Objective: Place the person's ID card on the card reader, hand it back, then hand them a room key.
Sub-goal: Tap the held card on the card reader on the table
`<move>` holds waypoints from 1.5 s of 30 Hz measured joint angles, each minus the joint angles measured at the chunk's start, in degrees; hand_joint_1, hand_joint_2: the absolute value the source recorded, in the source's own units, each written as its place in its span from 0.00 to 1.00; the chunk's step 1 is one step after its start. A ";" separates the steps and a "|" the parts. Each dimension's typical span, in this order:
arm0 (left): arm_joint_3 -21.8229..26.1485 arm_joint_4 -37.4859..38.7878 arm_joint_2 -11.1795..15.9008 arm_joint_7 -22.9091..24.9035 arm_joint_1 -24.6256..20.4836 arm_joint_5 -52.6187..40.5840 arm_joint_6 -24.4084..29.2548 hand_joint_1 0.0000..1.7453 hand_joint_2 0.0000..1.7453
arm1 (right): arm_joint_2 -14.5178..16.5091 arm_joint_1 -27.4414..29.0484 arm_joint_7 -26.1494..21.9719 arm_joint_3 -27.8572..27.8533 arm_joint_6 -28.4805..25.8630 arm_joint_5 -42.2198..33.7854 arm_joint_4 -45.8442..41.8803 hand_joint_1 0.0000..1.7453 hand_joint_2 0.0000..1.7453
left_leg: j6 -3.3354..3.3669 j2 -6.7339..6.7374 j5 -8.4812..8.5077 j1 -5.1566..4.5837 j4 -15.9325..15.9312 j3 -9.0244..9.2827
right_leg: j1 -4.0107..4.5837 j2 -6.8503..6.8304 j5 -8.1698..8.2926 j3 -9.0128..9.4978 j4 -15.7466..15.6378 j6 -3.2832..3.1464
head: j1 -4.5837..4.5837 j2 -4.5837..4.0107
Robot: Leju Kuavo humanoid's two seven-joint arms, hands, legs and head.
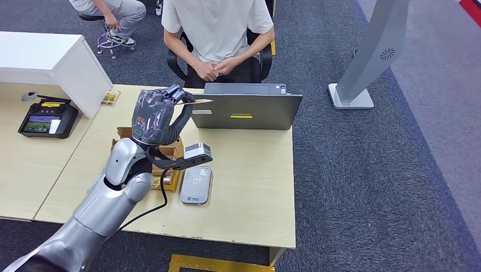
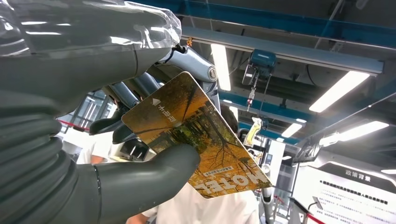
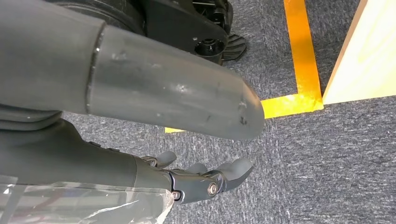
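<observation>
My left hand (image 1: 154, 115) is raised above the table, and it pinches a hotel room key card (image 1: 195, 102) edge-on toward the seated person (image 1: 218, 28). In the left wrist view the room key card (image 2: 196, 140) shows an autumn-tree print and the word HOTEL, clamped between thumb and fingers (image 2: 140, 182). The white card reader (image 1: 196, 185) lies flat on the table (image 1: 255, 187) below my forearm. The person's hands are clasped in their lap. My right hand (image 3: 187, 179) hangs beside the table with fingers loosely extended and nothing in it.
A grey laptop (image 1: 245, 107) stands open between me and the person. A cardboard card box (image 1: 164, 153) sits under my left wrist. A black terminal (image 1: 47, 118) and a white box (image 1: 51, 62) are at the left. A grey kiosk stand (image 1: 368, 56) stands on the carpet at the right.
</observation>
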 joint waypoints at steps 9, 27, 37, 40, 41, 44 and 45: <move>-0.77 -1.64 0.53 1.20 4.48 0.49 -7.31 1.00 1.00 | -0.04 0.79 -0.43 -0.92 0.01 -1.31 -0.01 0.00 0.00 | 0.03 0.05 -0.05 -0.03 -0.02 0.05 | 0.00 0.04 -0.03 0.03 -0.01 0.03 | 0.02 0.00; -2.70 -0.75 0.72 2.42 17.99 0.13 -10.04 1.00 1.00 | -0.58 2.80 -1.11 -2.74 -0.02 -1.18 -0.01 0.00 0.00 | 0.09 0.13 -0.12 -0.01 -0.02 0.05 | 0.00 0.07 -0.09 0.03 -0.03 0.01 | -0.06 0.00; -2.70 1.62 -0.39 3.36 17.99 -0.48 -11.05 1.00 1.00 | -0.58 2.75 -0.69 -2.74 -0.10 -0.46 -0.01 0.00 0.00 | 0.09 0.13 -0.12 -0.01 -0.02 0.05 | 0.00 0.07 -0.09 0.02 -0.03 0.00 | -0.06 0.00; -2.70 2.84 -0.99 4.20 17.60 -1.25 -11.05 1.00 1.00 | -0.58 2.69 -0.55 -2.74 -0.09 -0.19 -0.01 0.00 0.00 | 0.09 0.13 -0.12 -0.01 -0.02 0.05 | 0.00 0.06 -0.09 0.02 -0.03 0.00 | -0.05 0.00; -2.70 3.44 -1.25 4.52 17.34 -1.59 -10.96 1.00 1.00 | -0.58 2.65 -0.51 -2.74 -0.08 -0.06 -0.01 0.00 0.00 | 0.09 0.12 -0.12 -0.01 -0.02 0.05 | 0.00 0.06 -0.09 0.03 -0.03 0.00 | -0.05 0.00; -2.70 5.62 -2.01 5.59 16.39 -2.56 -10.50 1.00 1.00 | -0.56 2.54 -0.24 -2.74 -0.03 0.43 0.00 0.00 0.00 | 0.09 0.12 -0.11 -0.01 -0.02 0.05 | 0.00 0.05 -0.09 0.04 -0.03 0.00 | -0.06 0.00; -2.70 6.45 -2.25 5.90 16.09 -2.84 -10.30 1.00 1.00 | -0.56 2.49 -0.15 -2.73 -0.02 0.56 0.00 0.00 0.00 | 0.09 0.12 -0.11 -0.01 -0.02 0.05 | 0.00 0.05 -0.08 0.04 -0.03 0.00 | -0.05 0.00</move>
